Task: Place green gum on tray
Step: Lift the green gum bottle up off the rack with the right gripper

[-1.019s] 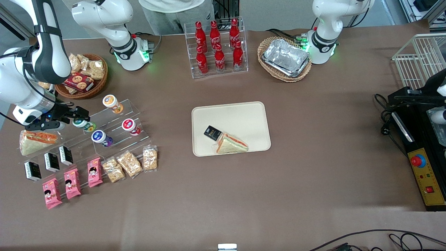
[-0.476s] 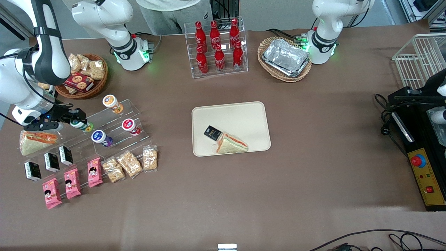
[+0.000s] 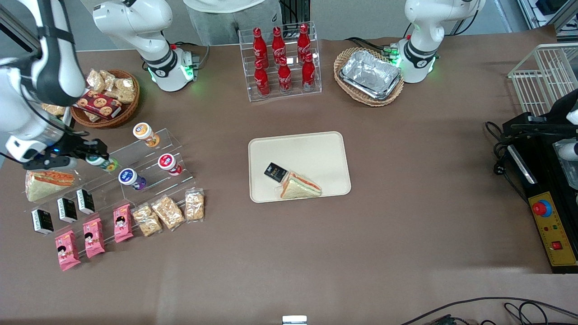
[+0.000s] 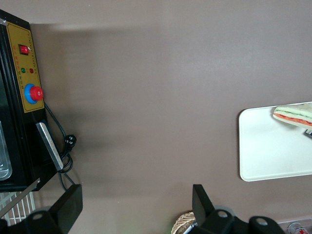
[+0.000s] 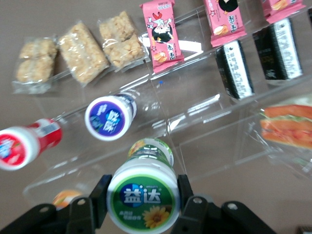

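Observation:
The green gum (image 5: 144,196), a small canister with a white and green lid and a green-and-yellow label, sits between the fingers of my right gripper (image 5: 143,199), which is shut on it. In the front view the green gum (image 3: 100,162) and the gripper (image 3: 94,155) are at the working arm's end of the table, just above the clear acrylic stand (image 3: 149,155). The cream-beige tray (image 3: 311,149) lies at the middle of the table. It holds a wrapped sandwich (image 3: 300,185) and a small black packet (image 3: 275,172).
On the stand stay orange (image 3: 145,134), red (image 3: 169,163) and purple (image 3: 131,178) canisters. Black packets (image 3: 67,209), pink packets (image 3: 94,236), snack bars (image 3: 168,211) and a sandwich (image 3: 47,183) lie nearby. A snack basket (image 3: 106,98), a cola bottle rack (image 3: 282,58) and foil trays (image 3: 370,74) stand farther from the camera.
My gripper has closed on the green gum.

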